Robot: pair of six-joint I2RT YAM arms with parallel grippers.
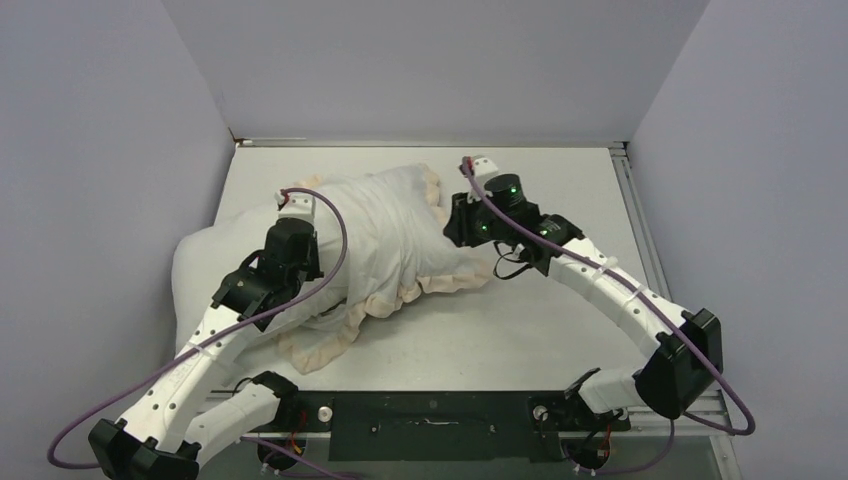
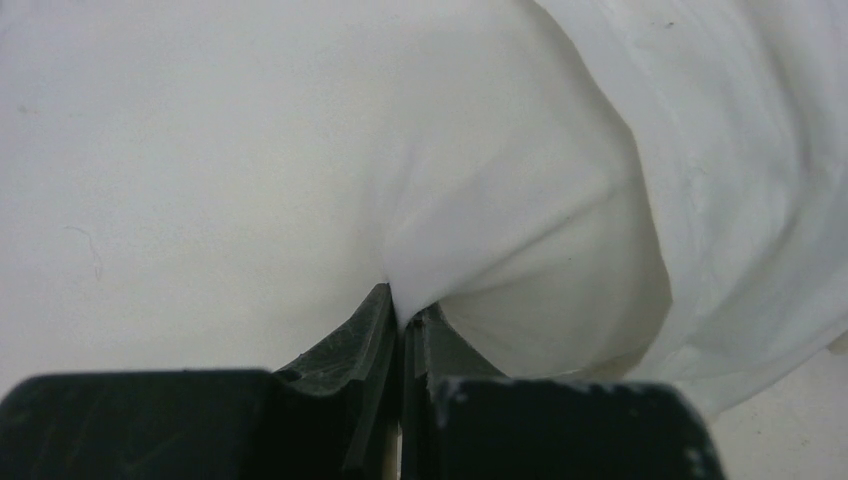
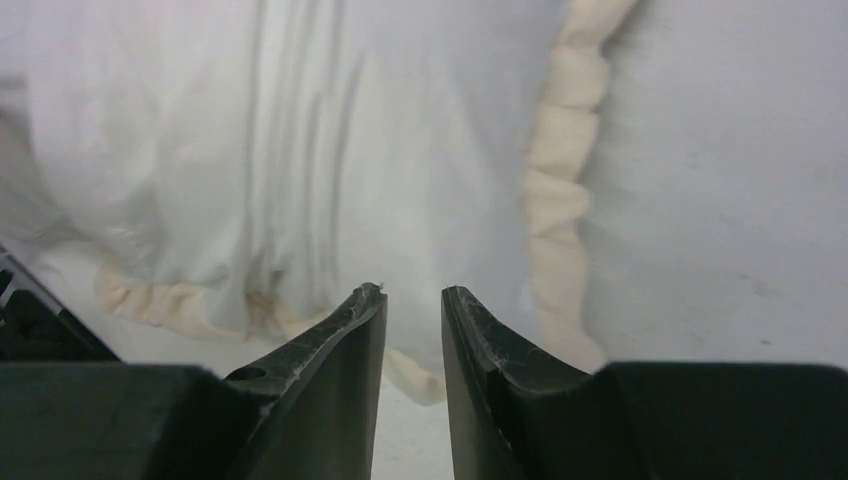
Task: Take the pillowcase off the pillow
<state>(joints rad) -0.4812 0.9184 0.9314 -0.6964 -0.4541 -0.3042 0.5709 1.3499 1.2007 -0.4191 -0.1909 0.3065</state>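
Progress: partly done, I judge; the pillow (image 1: pixel 200 270) bulges bare out of the left end of the pillowcase (image 1: pixel 390 230), and the rest seems to be inside.
Left to do: draw the cover off until the 2 come apart.
Where: both rest on the tabletop (image 1: pixel 560 200).
Left jaws: pressed together at the pillowcase's left edge, pinching a fold of smooth white cotton, apparently the pillow's.
Right jaws: slightly spread, nothing between them, at the pillowcase's right edge.
Pillowcase: limp and thin, white face up, creased in long folds, with a cream ruffled frill (image 3: pixel 560 190) round its edge.
Pillow: plump, smooth, plain white, no frill.
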